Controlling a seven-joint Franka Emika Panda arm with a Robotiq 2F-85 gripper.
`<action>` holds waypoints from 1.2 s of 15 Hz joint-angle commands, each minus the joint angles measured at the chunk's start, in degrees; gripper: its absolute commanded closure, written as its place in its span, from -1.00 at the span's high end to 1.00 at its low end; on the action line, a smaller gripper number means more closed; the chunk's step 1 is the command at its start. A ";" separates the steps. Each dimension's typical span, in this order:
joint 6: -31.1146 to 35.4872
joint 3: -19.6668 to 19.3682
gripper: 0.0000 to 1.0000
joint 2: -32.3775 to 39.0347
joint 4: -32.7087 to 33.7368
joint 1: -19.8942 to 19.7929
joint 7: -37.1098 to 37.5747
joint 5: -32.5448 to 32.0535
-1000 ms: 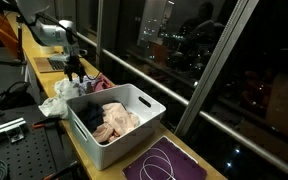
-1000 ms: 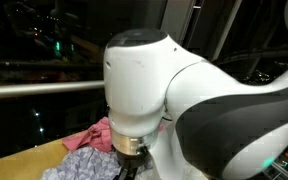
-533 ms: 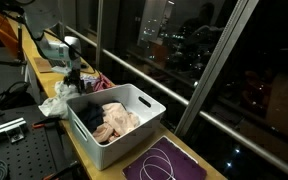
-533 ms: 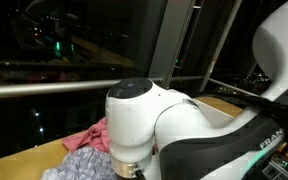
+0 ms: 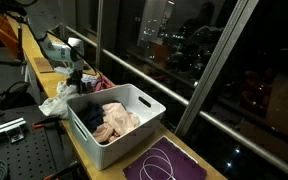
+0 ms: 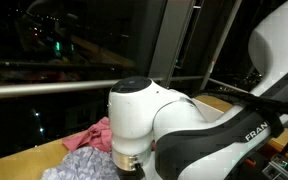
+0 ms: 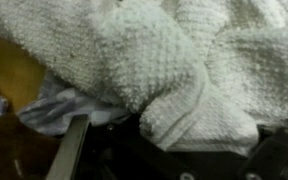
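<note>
In an exterior view, the Panda arm bends low over a wooden tabletop (image 5: 76, 148) by a dark window, its end effector (image 5: 72, 76) down on a heap of laundry. The white towel (image 5: 56, 102) lies crumpled at the near edge of that heap, just beside a white bin (image 5: 144, 106) already filled with clothes. A pink cloth (image 5: 99, 82) sits behind it.

In an exterior view from close by, the arm's white housing blocks most of the scene. Only the pink cloth (image 6: 92, 135) and a grey-blue cloth (image 6: 72, 162) show beneath it, and the end effector's tip is hidden.

In the wrist view, the white towel (image 7: 154, 60) fills the frame. The end effector (image 7: 179, 135) is partly open and closing, one folded lobe of terry between its fingers (image 7: 70, 152). That lobe, hemmed at the tip, runs from upper left to lower right. The towel as a whole is bunched and shows no clear long axis. It looks soft, light and limp, likely to sag and drape. The thick fold seems the surest place to pinch.
</note>
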 commanded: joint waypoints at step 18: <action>2.54 0.18 -1.00 -3.21 -0.79 1.22 -3.28 2.58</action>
